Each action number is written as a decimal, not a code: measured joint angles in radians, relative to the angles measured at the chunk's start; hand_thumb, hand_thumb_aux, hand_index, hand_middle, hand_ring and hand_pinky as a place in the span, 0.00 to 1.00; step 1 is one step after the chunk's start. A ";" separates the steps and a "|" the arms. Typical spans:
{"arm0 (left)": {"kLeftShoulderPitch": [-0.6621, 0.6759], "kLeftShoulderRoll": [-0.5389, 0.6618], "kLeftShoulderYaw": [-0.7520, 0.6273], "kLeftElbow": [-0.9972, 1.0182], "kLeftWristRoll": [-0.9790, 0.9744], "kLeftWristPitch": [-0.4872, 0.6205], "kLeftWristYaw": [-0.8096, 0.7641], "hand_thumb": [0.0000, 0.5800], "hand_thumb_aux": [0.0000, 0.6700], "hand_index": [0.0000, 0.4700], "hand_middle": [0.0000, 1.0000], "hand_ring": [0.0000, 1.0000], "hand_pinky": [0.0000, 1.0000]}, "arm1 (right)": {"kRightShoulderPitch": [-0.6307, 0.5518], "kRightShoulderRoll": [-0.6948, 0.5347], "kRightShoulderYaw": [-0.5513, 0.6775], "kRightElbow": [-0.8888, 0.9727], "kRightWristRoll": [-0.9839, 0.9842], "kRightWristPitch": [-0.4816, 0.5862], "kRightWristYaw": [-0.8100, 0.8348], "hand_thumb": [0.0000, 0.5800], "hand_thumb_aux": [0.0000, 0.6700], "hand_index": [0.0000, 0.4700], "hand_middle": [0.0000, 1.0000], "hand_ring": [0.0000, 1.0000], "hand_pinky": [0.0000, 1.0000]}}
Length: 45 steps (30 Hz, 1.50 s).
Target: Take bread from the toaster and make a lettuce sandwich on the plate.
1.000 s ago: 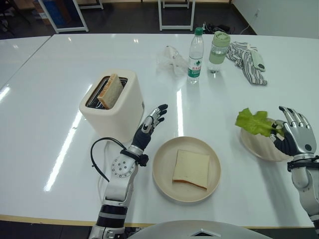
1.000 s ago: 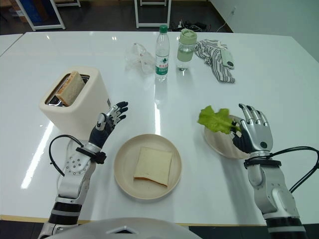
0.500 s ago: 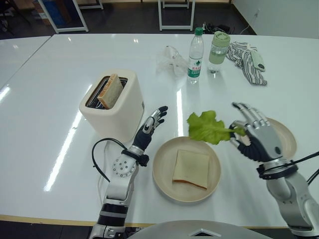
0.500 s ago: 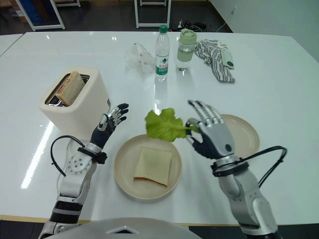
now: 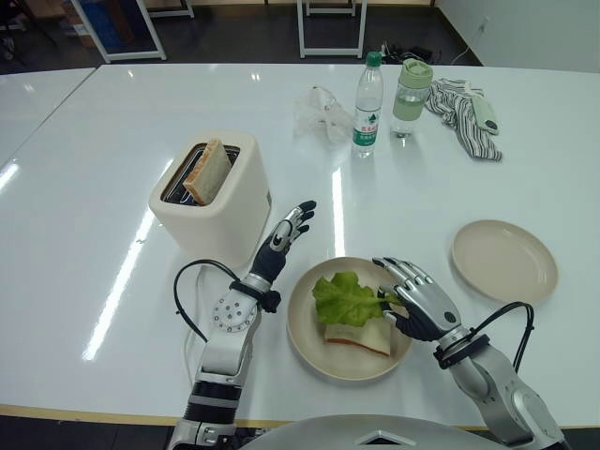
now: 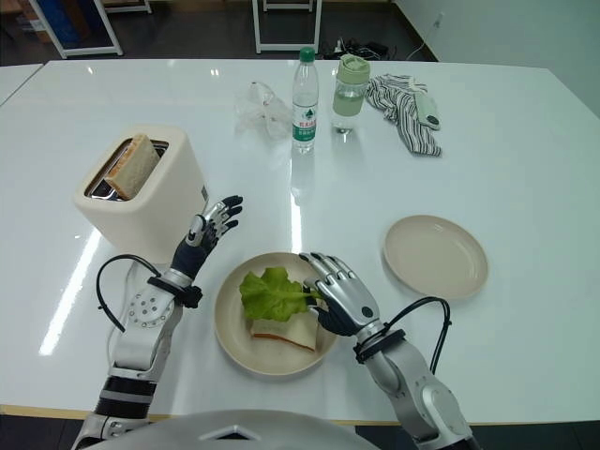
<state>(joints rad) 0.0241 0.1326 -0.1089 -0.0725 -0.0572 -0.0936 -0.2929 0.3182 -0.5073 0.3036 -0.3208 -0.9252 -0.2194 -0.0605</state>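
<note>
At the front middle of the glossy white table (image 5: pixel 112 234) sits a round cream plate (image 5: pixel 302 323), and on it lies a square slice of white bread (image 5: pixel 361 337). Over the bread's upper left part spreads a green ruffled lettuce leaf (image 5: pixel 342 298), its right edge pinched between the curled fingers of the right hand (image 5: pixel 417 305), which hangs over the plate's right side. Whether the leaf already rests with its full weight on the bread or is held just clear of it is hard to tell from this angle. Just left of the plate the left hand (image 5: pixel 284 236) stands above the table with fingers spread and straight, grasping nothing, pointing up towards the back right. Beside it, to the left and farther back, stands a cream box-shaped toaster (image 5: pixel 220 211) with a browned slice of toast (image 5: pixel 208 172) leaning in its slot and standing well proud of the top. To the right, apart from the first plate, lies a second, bare cream plate (image 5: pixel 504 260). Along the far side stand a clear plastic water bottle with a green cap (image 5: pixel 368 106) and a pale green tumbler (image 5: pixel 411 91), close together, with a crumpled clear plastic bag (image 5: pixel 322 112) to their left and a striped black-and-white cloth (image 5: pixel 464 112) to their right.
</note>
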 measured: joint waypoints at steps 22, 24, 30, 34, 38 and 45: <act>-0.003 0.003 -0.001 0.003 0.007 0.006 -0.004 0.00 0.00 0.00 0.00 0.00 0.00 | 0.075 -0.050 -0.020 -0.036 -0.030 -0.018 0.029 1.00 1.00 1.00 0.00 0.00 0.00; -0.004 0.004 -0.001 0.003 0.008 0.006 -0.006 0.00 0.00 0.00 0.00 0.00 0.00 | 0.077 -0.050 -0.019 -0.036 -0.038 -0.016 0.036 0.98 0.86 0.86 0.00 0.00 0.00; -0.003 0.007 -0.001 0.003 0.008 0.007 -0.010 0.00 0.00 0.00 0.00 0.00 0.00 | 0.094 -0.064 -0.036 -0.043 -0.056 -0.007 0.048 0.00 0.00 0.00 0.00 0.00 0.00; -0.003 0.011 0.000 0.003 0.008 0.008 -0.013 0.00 0.00 0.00 0.00 0.00 0.00 | 0.122 -0.088 -0.068 -0.072 -0.056 -0.006 0.061 0.00 0.00 0.00 0.00 0.00 0.00; -0.003 0.014 0.000 0.003 0.008 0.009 -0.017 0.00 0.00 0.00 0.00 0.00 0.00 | 0.147 -0.108 -0.135 -0.117 -0.038 -0.003 0.076 0.00 0.00 0.00 0.00 0.00 0.00; 0.000 0.032 0.008 -0.042 0.029 -0.003 0.002 0.00 0.00 0.00 0.00 0.00 0.00 | 0.138 -0.038 -0.263 -0.211 0.274 -0.007 0.101 0.00 0.00 0.00 0.00 0.00 0.00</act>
<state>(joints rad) 0.0240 0.1645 -0.1007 -0.1148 -0.0278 -0.0963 -0.2910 0.4559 -0.5457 0.0404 -0.5321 -0.6509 -0.2261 0.0404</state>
